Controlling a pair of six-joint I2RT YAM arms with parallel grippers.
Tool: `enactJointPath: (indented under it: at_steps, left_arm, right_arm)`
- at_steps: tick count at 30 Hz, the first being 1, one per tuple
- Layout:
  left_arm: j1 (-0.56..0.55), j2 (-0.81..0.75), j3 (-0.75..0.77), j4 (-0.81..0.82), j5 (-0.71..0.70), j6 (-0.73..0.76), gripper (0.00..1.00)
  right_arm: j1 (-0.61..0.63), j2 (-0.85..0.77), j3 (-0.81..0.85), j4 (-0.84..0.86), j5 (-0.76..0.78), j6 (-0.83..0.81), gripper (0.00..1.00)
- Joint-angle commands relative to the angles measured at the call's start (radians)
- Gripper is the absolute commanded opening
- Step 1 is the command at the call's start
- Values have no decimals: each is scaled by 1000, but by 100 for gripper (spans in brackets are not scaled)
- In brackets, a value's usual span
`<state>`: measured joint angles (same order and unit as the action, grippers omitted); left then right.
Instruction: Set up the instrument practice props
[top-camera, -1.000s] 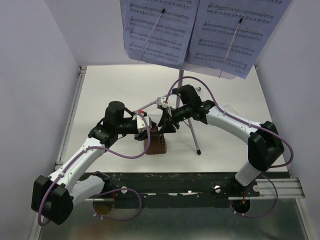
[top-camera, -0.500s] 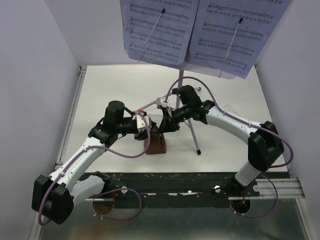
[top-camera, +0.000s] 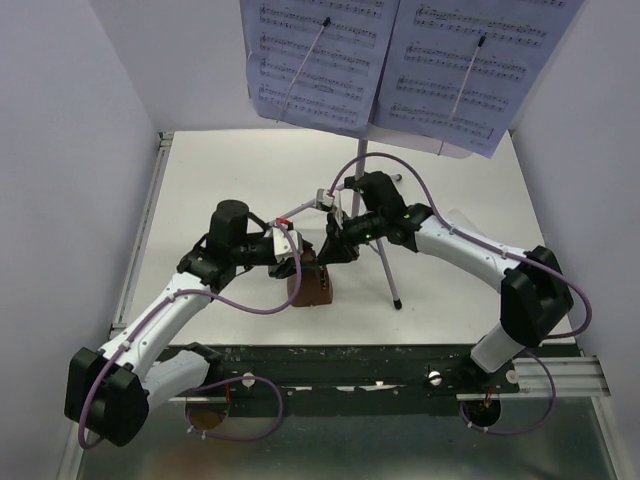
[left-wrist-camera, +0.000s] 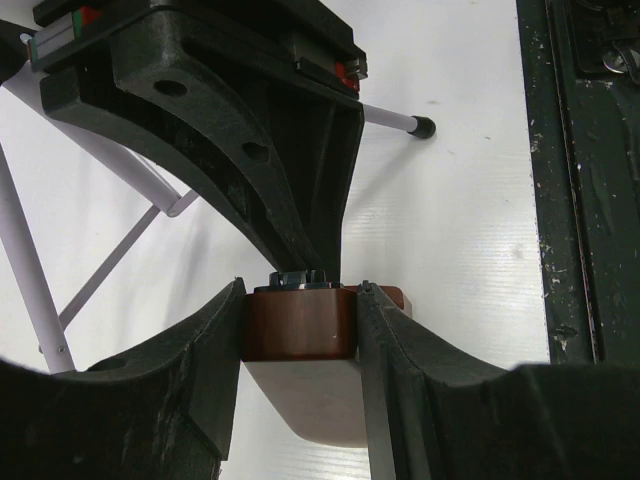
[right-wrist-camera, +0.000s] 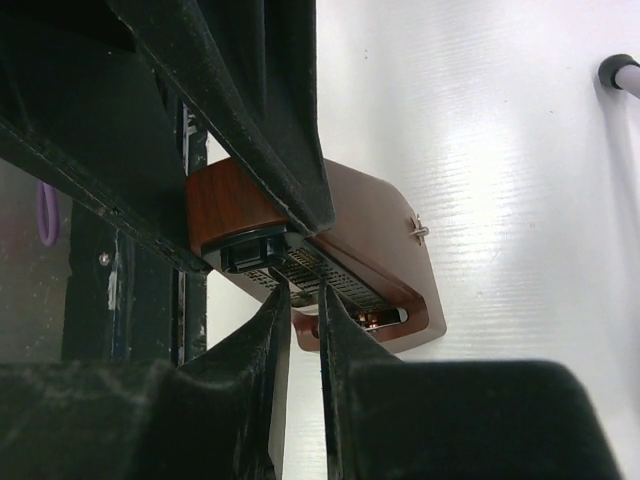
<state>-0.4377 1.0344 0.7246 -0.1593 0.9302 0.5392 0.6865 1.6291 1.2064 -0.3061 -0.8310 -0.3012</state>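
Left wrist view: your left gripper (left-wrist-camera: 300, 292) is clamped on the metronome (left-wrist-camera: 300, 330) near its top. One finger lies flat against each side face, and both touch the wood.

The right gripper (right-wrist-camera: 300, 292) comes at the metronome head-on from the opposite side. Its fingers (right-wrist-camera: 262, 380) are closed to a thin slit, with the tips at the dark cap on top. You can't tell from either wrist camera whether anything is pinched in that slit.

Top external shows the metronome standing on the white table (top-camera: 230, 170), toward the near edge and between the two wrists. It sits near the tripod foot (left-wrist-camera: 424, 126) but doesn't touch it. The sheet-music pages (top-camera: 320, 60) are spread side by side up at the back, well apart from both grippers.
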Motion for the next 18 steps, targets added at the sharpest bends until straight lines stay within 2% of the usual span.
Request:
enactJointPath:
  at_steps: [1, 5, 9, 11, 15, 18]
  left_arm:
    - [-3, 23, 1, -141, 76, 19, 45]
    - [7, 32, 24, -161, 73, 30, 47]
    - [13, 35, 38, -158, 58, 21, 50]
    - [14, 41, 44, -152, 52, 7, 58]
    - [14, 33, 53, -126, 42, -21, 75]
    - [16, 21, 58, -114, 30, -31, 83]
  right_arm:
    - [-21, -51, -33, 142, 188, 82, 22]
    - [-19, -92, -88, 185, 97, 57, 26]
    - [-19, -120, -120, 205, 86, 48, 26]
    - [-19, -121, -131, 216, 64, 37, 29]
    - [-12, -101, -116, 174, -31, -12, 43]
    - [-8, -95, -114, 174, -42, -35, 48]
